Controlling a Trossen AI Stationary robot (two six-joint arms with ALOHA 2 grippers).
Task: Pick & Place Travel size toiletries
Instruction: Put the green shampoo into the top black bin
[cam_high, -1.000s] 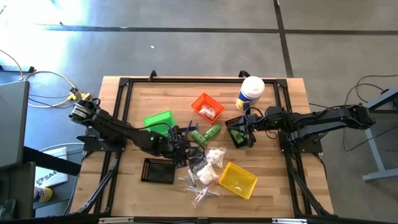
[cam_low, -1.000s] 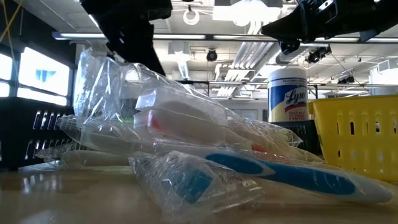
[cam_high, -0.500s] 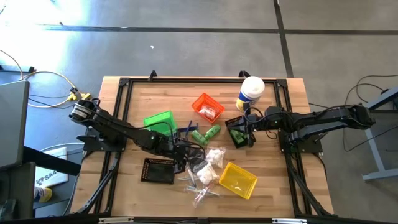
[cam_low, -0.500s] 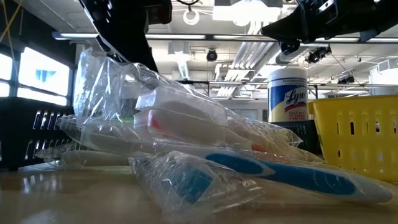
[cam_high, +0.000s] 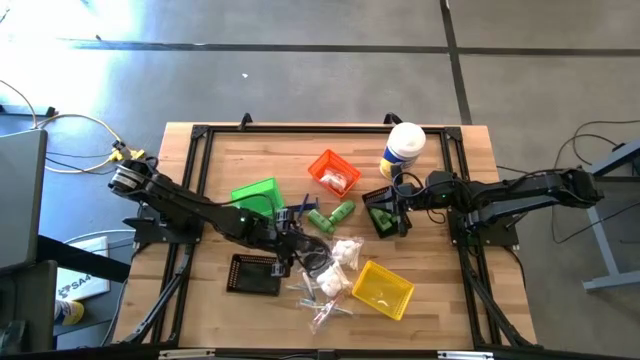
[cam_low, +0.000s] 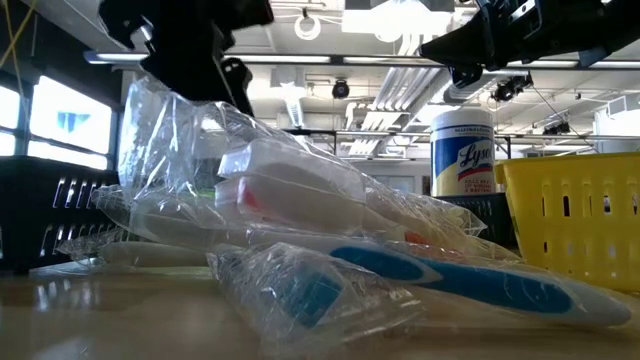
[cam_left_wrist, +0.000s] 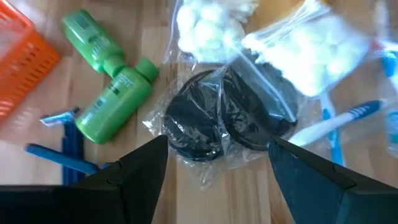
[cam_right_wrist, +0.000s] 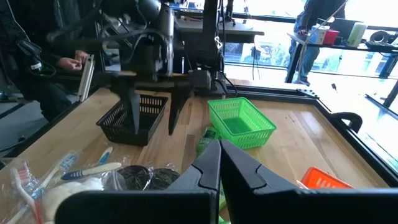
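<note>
1. Left hand (cam_left_wrist: 217, 165) hangs over mid-counter (cam_high: 220, 145), fingers (cam_left_wrist: 134, 168) spread wide, nothing between them. Directly under it: a clear packet of two black round pieces (cam_left_wrist: 227, 118).
2. Toiletries lie loose at counter centre. In the left wrist view, two green mini bottles (cam_left_wrist: 115, 102) lie touching, with blue razors (cam_left_wrist: 65, 146) just beside them; white cotton packets (cam_left_wrist: 311, 53) touch the black-piece packet; a blue-handled toothbrush (cam_left_wrist: 339, 121) lies near.
3. High view: green bottles (cam_high: 331, 214) sit at about 2 o'clock from the left hand (cam_high: 296, 240), cotton packets (cam_high: 345, 255) at 3 o'clock, clear-wrapped sticks (cam_high: 322, 300) at 5 o'clock.
4. Bins: green bin (cam_high: 256, 196) at 11 o'clock of the left hand, black bin (cam_high: 255, 273) at 8 o'clock, orange bin (cam_high: 334, 172) farther at 1 o'clock, yellow bin (cam_high: 384, 289) at 4 o'clock.
5. Right hand (cam_right_wrist: 219, 163) closed, fingers together, empty; waits over a small black bin (cam_high: 384, 212) near the white-lidded canister (cam_high: 402, 148).
6. Low view: wrapped toothbrush (cam_low: 450, 275) in foreground.
</note>
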